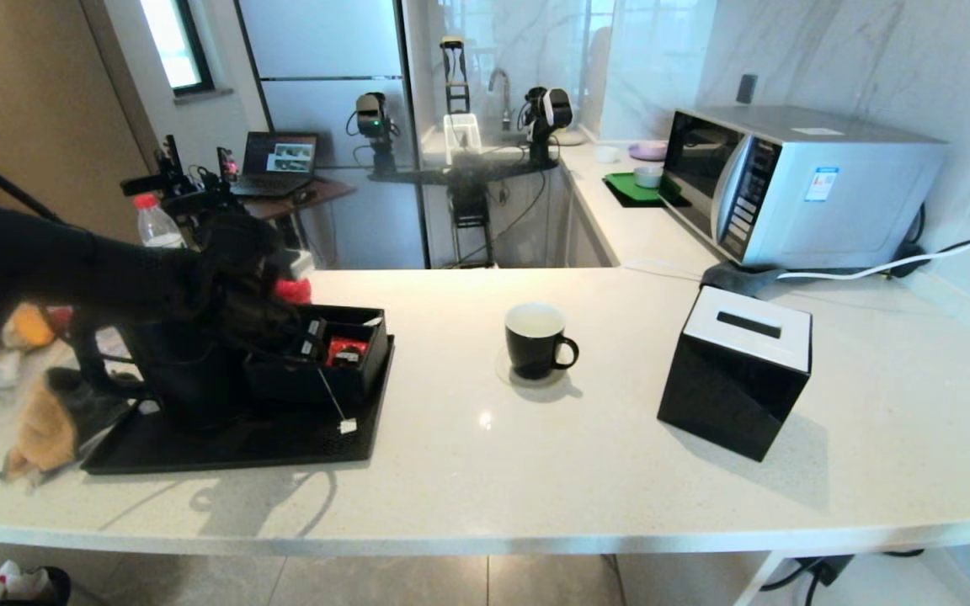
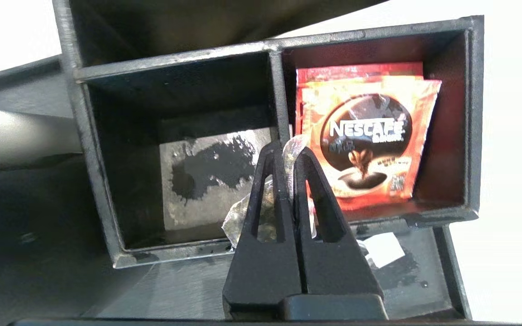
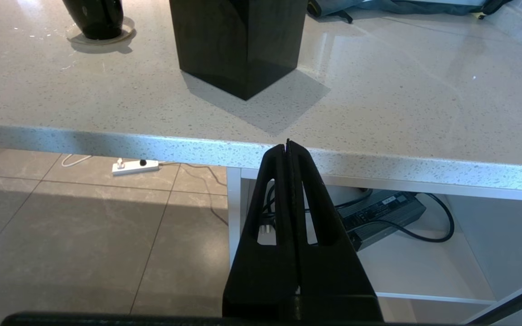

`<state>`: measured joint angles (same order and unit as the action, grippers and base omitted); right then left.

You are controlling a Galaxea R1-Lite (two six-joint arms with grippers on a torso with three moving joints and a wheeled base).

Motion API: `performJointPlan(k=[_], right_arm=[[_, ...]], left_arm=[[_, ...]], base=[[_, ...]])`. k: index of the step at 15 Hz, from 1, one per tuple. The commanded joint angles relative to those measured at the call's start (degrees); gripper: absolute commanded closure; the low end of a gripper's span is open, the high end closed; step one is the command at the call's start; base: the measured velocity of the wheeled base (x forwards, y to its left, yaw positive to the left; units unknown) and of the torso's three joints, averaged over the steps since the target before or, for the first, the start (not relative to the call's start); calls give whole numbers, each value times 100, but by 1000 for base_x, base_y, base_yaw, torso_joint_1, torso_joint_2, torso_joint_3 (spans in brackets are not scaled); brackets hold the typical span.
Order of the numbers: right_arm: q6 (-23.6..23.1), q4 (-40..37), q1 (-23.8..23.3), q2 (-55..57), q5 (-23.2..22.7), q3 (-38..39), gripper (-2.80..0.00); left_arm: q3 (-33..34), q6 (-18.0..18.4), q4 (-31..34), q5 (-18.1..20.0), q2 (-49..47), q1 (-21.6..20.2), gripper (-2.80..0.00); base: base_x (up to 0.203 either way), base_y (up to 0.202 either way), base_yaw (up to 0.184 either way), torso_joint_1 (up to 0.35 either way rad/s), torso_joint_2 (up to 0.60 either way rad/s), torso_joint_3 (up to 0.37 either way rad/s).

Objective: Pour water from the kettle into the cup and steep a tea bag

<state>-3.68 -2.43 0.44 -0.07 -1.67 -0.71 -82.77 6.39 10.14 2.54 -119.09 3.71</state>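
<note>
- Nearest to us, the right gripper [image 3: 288,149] hangs parked above the counter [image 1: 535,471] edge, fingers pressed flat together on nothing.
- On the counter's left side, the left gripper [image 2: 288,156] is down over the black organiser box [image 2: 98,172] on the tray [image 1: 224,446], jaws pinched tight on the tea bag [image 2: 261,208] — you can see the pale, crinkled pouch squeezed between the fingertips, right above the divider beside the red coffee packets [image 2: 365,145].
- The bag's string trails down the box front to its small white tag [image 1: 348,426], lying on the tray.
- The kettle [image 1: 173,370] stands on the tray, mostly hidden behind the left arm.
- Further right, the cup [image 1: 537,340] waits on its coaster; whether water is in it, I cannot tell.
- So by my read: bag gripped, but carrying and steeping are still to come.
- Beyond, the tissue box [image 1: 738,370] sits well clear.
</note>
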Motion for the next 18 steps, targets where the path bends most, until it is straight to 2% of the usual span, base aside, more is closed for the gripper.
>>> performJointPlan(k=[1, 7, 10, 18], right_arm=[[-5, -4, 0, 7, 0, 0, 0], [-1, -4, 0, 7, 0, 0, 0], [-1, -4, 0, 7, 0, 0, 0], [-1, -4, 0, 7, 0, 0, 0]], left_arm=[[45, 3, 4, 0, 166, -11, 0], [614, -12, -45, 18, 376, -24, 0], [933, -23, -630, 18, 303, -29, 0], [956, -24, -671, 27, 84, -29, 0]], base=[[0, 0, 0, 0, 0, 0], [0, 0, 0, 0, 0, 0], [0, 0, 0, 0, 0, 0], [0, 0, 0, 0, 0, 0]])
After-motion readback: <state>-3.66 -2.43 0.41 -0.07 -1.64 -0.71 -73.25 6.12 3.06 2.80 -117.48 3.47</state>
